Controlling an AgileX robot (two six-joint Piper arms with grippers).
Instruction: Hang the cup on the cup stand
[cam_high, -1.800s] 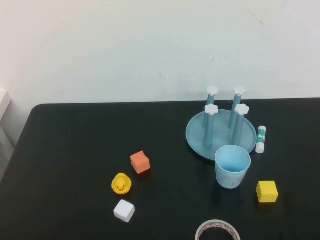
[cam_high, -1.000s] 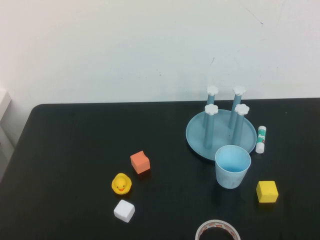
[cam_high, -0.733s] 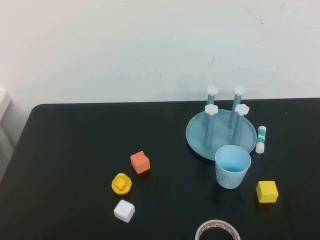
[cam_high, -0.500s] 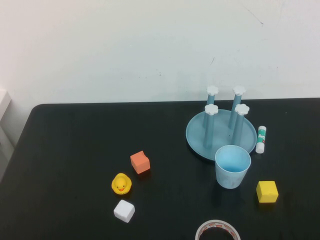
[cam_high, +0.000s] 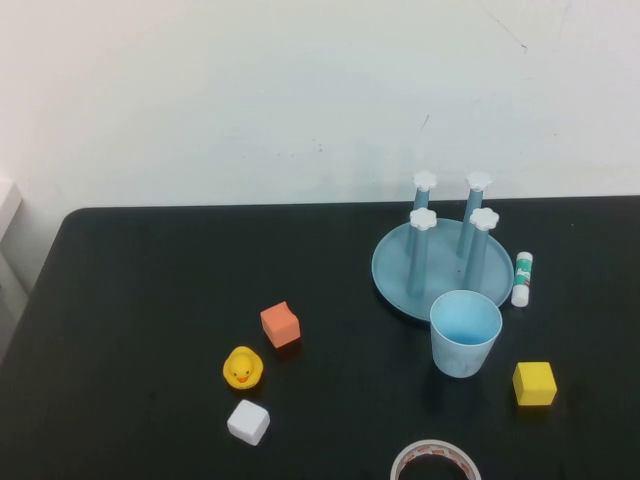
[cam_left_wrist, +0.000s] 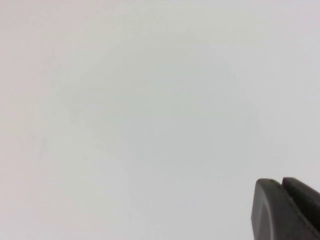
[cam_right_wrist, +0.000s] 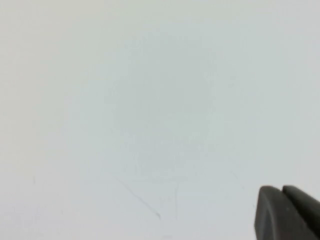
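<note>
Nothing on the bench has moved since the earlier high views; cup, stand and the odd bits lie exactly as they did, and no arm has entered the high view.

Left hand (cam_left_wrist: 285, 210): only a dark corner of it shows in its own wrist view, against a blank pale wall. I cannot tell how far it is open, and it appears to carry nothing. Right hand (cam_right_wrist: 287, 212): the same, a dark corner before a pale wall with faint scratches, opening not readable, nothing seen in it. Both are still rising, raised and aimed away from the bench (cam_high: 150, 300).

Outward from there, the cup (cam_high: 465, 332) stands upright, mouth up, long axis vertical, on the right half of the bench. Its rim sits just at the stand's near edge, at about 6 o'clock from the cup stand (cam_high: 443, 262). The stand's four posts are bare, each with its white flower cap.

Judgement: the cup lies on the robot's right side, so the right arm is likely the nearer one. It must be turned mouth down before it goes over a post, toward 12 o'clock.

A yellow cube (cam_high: 534, 383) lies at 4 o'clock from the cup, a glue stick (cam_high: 522, 278) at 1 o'clock, a tape roll (cam_high: 436, 462) at 6 o'clock.
</note>
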